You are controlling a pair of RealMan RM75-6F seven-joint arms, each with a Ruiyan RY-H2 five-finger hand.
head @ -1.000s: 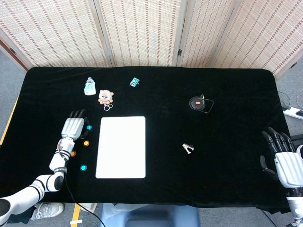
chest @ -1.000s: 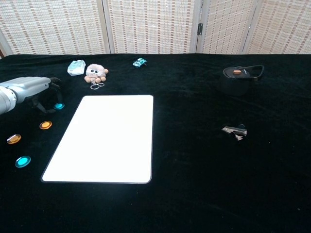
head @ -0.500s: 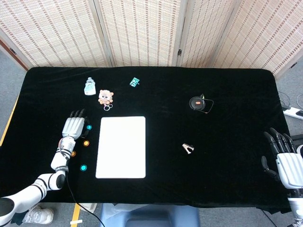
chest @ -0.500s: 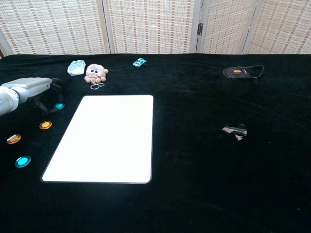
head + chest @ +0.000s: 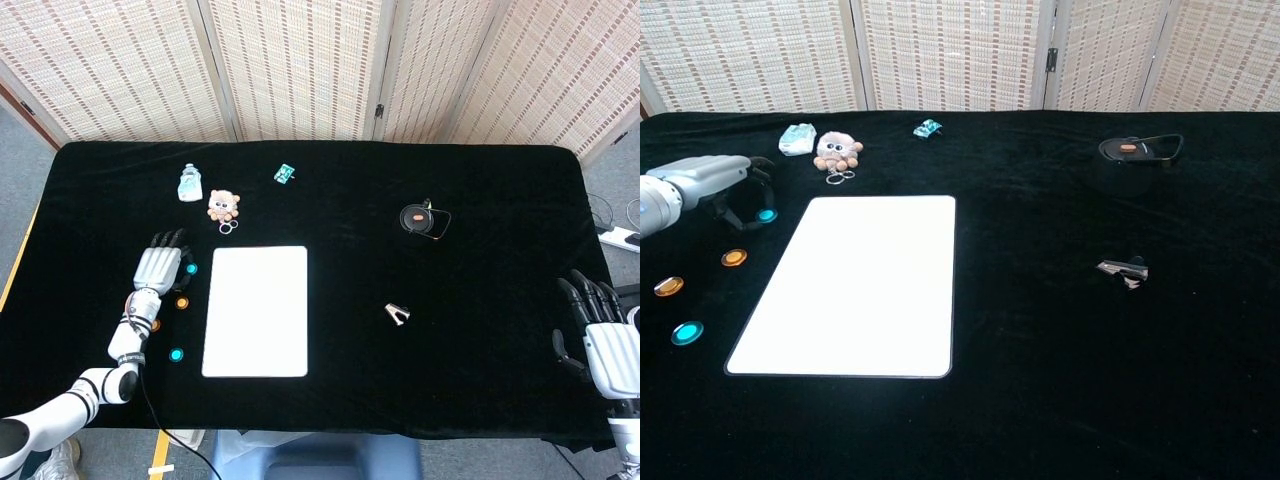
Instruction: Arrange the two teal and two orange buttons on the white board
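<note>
we see the white board [image 5: 256,311] lying long axis front to back; our left hand [image 5: 157,267] hovers over a teal button [image 5: 766,215], grasp unclear.

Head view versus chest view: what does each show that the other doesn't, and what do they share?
Only the head view shows the right hand, open over the table's right edge, and the left forearm running back to the table's near edge. Only the chest view shows the far teal button between the left hand's fingers. Both show the white board, the near teal button, two orange buttons and the plush toy.
</note>
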